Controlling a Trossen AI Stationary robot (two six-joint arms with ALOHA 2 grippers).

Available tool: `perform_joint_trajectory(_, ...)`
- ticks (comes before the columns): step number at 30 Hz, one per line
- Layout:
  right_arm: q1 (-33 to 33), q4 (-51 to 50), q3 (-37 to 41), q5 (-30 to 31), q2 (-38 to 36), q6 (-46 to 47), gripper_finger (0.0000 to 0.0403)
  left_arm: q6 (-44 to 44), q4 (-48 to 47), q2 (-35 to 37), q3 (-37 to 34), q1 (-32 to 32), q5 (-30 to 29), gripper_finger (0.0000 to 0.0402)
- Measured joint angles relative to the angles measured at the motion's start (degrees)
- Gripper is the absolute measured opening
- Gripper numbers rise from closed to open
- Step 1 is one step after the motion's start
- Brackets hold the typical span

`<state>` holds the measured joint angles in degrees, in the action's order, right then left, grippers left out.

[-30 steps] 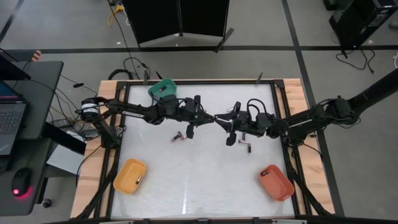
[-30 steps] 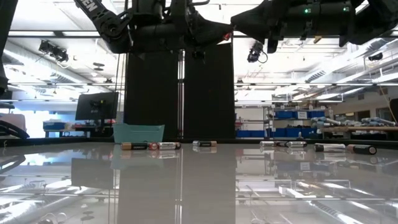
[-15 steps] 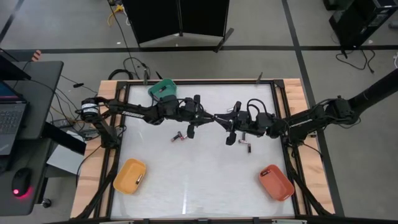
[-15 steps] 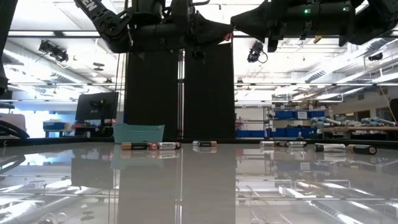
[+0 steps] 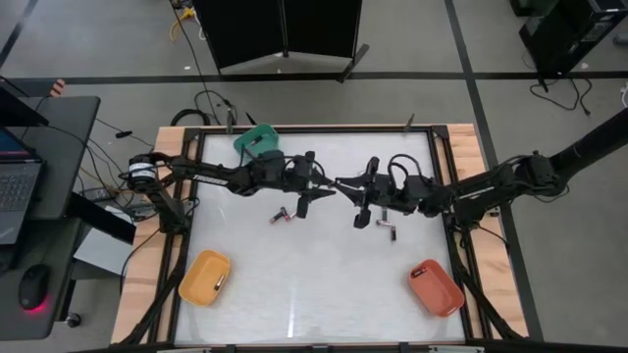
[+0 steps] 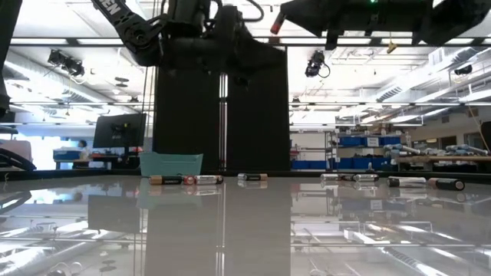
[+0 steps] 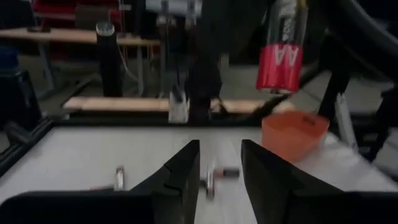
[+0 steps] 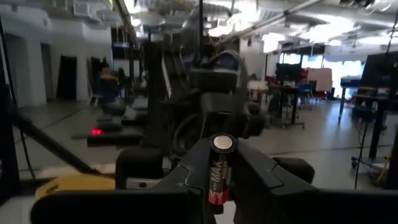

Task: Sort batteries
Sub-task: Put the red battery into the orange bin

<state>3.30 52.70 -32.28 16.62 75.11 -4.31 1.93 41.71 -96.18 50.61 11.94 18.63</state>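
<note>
High above the middle of the table my right gripper (image 5: pixel 345 184) is shut on a red-ended AA battery (image 7: pixel 279 55). My left gripper (image 5: pixel 322 192) faces it a little way off; in the left wrist view its fingers (image 7: pixel 219 168) stand open with nothing between them. Other batteries lie flat on the white table top: one pair (image 5: pixel 285 215) under the left gripper, others (image 5: pixel 390 231) under the right gripper. In the low view they show as a row (image 6: pixel 184 179) (image 6: pixel 252 177) (image 6: pixel 426 182). My right gripper pinches the AA battery's sides (image 8: pixel 216 182) between its two fingers. The fingers come level from the table's right and lie across the battery. It stands nearly upright, its round end cap (image 8: pixel 222 143) up and its red end (image 7: pixel 278 67) down, lifted clear of the table.
A green bin (image 5: pixel 257 140) stands at the table's far left, an orange bin (image 5: pixel 205 277) at the near left and a red bin (image 5: pixel 436 286) at the near right. The near middle of the table top (image 5: pixel 314 284) is bare. Wooden rails edge the table.
My left gripper has opened and let go of the AA battery, and its wrist has tipped. The battery stays in my right gripper, and the two grippers' tips, which met at the battery a second ago, now stand apart.
</note>
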Motion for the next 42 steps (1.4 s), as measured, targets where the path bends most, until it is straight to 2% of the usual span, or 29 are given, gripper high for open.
perform_joint_trajectory(3,0.07,-12.73,-3.56,0.00,-1.53,1.43,0.0061,-2.19,-3.87,-0.02,-0.02,0.09,-0.62,0.0125)
perform_joint_trajectory(9,2.50,-52.24,-16.36,0.02,-3.10,9.76,0.0061,-6.17,-7.26,-0.02,-0.04,0.13,-3.24,0.0126)
perform_joint_trajectory(14,7.36,-80.01,-23.77,-2.22,-3.08,25.27,0.0061,-6.05,-8.45,-0.02,-0.04,0.11,-3.54,0.0127)
perform_joint_trajectory(18,12.78,-92.49,-25.65,-9.23,-3.05,40.06,0.0061,-6.18,-10.65,-0.02,-0.04,0.11,-3.52,0.0127)
perform_joint_trajectory(25,23.57,-102.28,-24.12,-19.56,-3.05,62.94,0.0061,-6.18,-10.69,-0.02,-0.04,0.07,-0.41,0.0127)
perform_joint_trajectory(31,31.64,-102.30,-17.30,-25.20,-3.01,81.48,0.0061,-7.67,-10.64,0.00,-0.04,0.69,-0.13,0.0127)
perform_joint_trajectory(36,37.47,-98.71,-11.44,-26.18,-3.01,92.58,0.0061,-7.82,-10.15,0.00,-0.04,1.77,-0.13,0.0127)
perform_joint_trajectory(42,41.20,-91.78,-6.63,-25.12,-3.01,99.48,0.0061,-7.76,-9.36,0.02,-0.04,2.73,-0.15,0.0127)
